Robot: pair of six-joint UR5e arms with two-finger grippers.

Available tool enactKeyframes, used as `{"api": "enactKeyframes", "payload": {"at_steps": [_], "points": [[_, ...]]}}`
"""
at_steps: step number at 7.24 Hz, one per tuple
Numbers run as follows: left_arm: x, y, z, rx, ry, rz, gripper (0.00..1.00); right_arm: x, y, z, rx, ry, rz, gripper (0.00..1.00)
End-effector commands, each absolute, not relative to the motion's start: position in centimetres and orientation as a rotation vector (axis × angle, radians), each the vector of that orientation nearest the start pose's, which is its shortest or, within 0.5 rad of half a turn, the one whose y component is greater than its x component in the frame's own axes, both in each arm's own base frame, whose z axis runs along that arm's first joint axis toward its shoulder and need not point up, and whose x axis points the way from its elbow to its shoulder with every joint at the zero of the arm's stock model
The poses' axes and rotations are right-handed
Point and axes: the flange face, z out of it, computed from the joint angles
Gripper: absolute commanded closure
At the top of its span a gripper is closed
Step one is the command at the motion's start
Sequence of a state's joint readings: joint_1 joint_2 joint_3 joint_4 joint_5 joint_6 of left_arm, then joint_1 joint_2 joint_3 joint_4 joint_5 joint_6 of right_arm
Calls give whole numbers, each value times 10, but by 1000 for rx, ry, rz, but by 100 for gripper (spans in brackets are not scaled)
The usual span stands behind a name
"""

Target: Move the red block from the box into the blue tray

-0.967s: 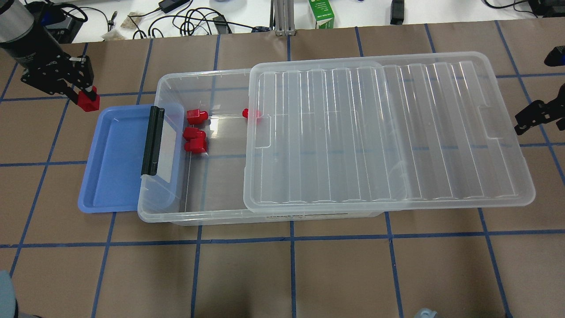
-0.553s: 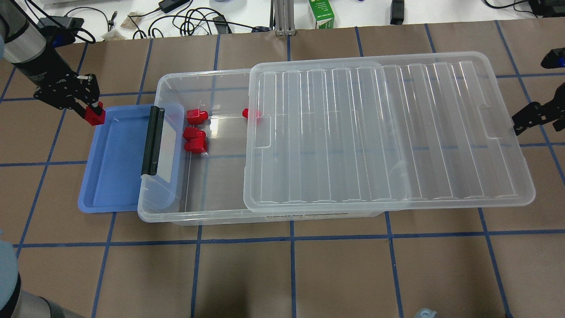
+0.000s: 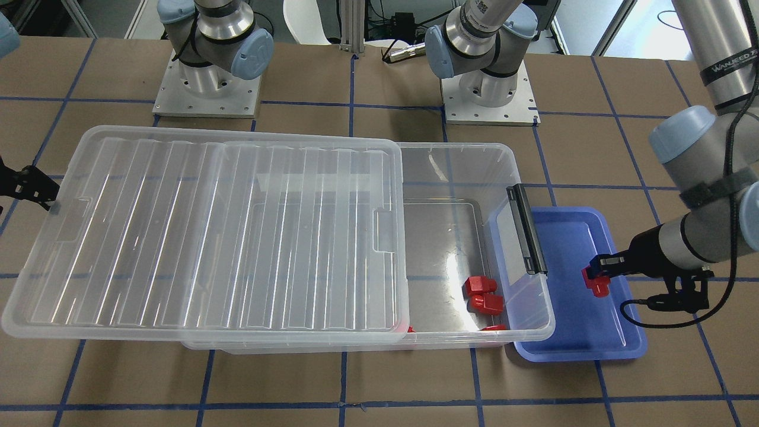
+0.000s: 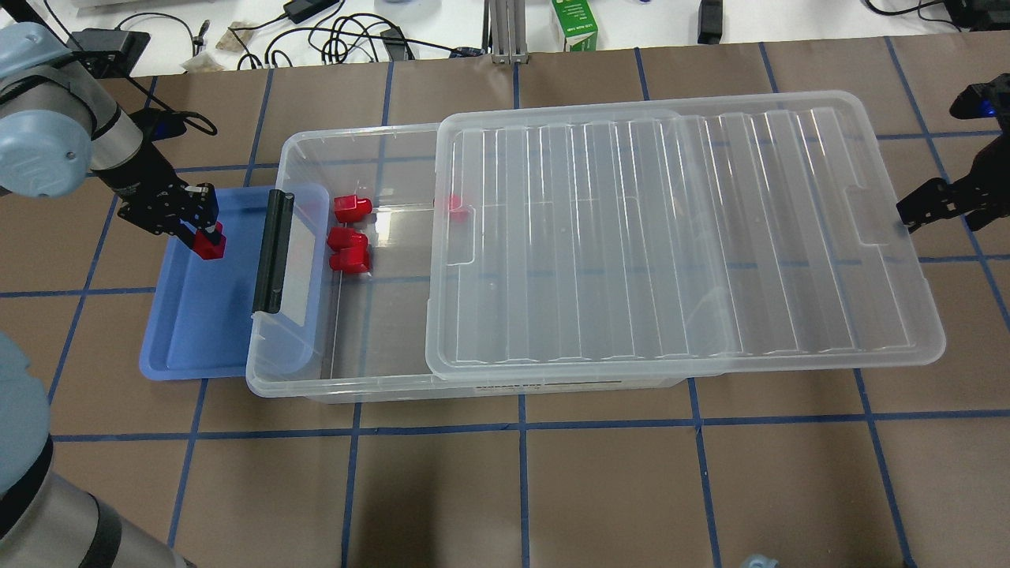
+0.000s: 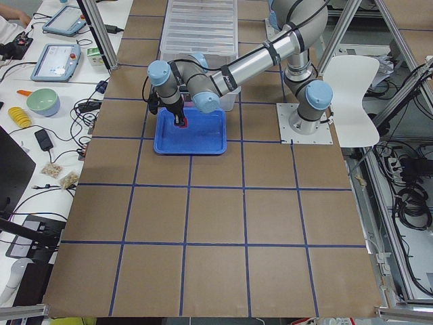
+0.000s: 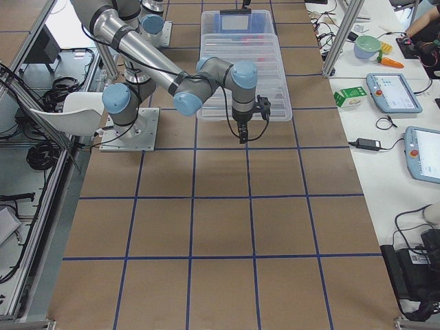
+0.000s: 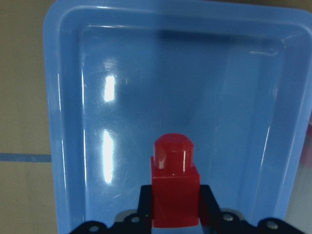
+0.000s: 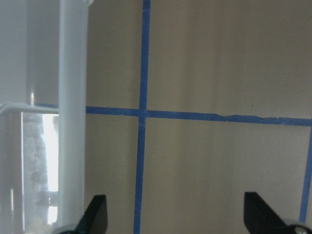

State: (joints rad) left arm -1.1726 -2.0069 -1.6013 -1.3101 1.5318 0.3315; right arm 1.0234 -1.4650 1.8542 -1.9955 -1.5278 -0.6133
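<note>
My left gripper (image 4: 207,237) is shut on a red block (image 4: 210,244) and holds it over the far part of the blue tray (image 4: 185,331). The left wrist view shows the block (image 7: 174,190) knob-forward between the fingers, above the tray floor (image 7: 195,87). Three more red blocks (image 4: 348,237) lie in the open end of the clear box (image 4: 371,138). Another (image 4: 456,205) shows through the edge of the ribbed lid (image 4: 678,229). My right gripper (image 4: 907,214) is open at the lid's right edge (image 8: 72,112).
The box's left end with its black clip handle (image 4: 274,252) overlaps the tray's right side. A green carton (image 4: 574,24) and cables lie past the table's far edge. The lid overhangs the box on the right.
My left gripper has carried the red block from outside the tray's far left corner to over the tray and lower. The lid has slid slightly left, with my right gripper following its edge.
</note>
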Motion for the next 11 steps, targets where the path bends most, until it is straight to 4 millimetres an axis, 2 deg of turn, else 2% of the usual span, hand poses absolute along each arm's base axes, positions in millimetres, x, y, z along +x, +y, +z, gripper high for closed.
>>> {"api": "enactKeyframes", "payload": {"at_steps": [1,3,4,5,6,9,10,11], "points": [[109,-613,235,-109,3242,332,100,-118,-516,341,-133,3120,-86,0],[109,-612,227,-107,3245,351,100,-71,-524,343,-164,3118,-91,0],[110,-613,222,-110,3246,363,99,-50,-524,343,-124,3112,-90,0],[110,-614,218,-108,3247,373,78,-31,-526,342,-104,3111,-88,0],[110,-613,215,-108,3248,380,52,-14,-528,343,-78,3110,-93,0],[110,-614,217,-115,3245,374,30,26,-529,339,-44,3106,-74,0],[110,-618,234,-111,3237,328,16,33,-529,338,-49,3107,-73,0],[101,-619,248,-96,3236,291,0,33,-529,339,-47,3105,-75,0]]}}
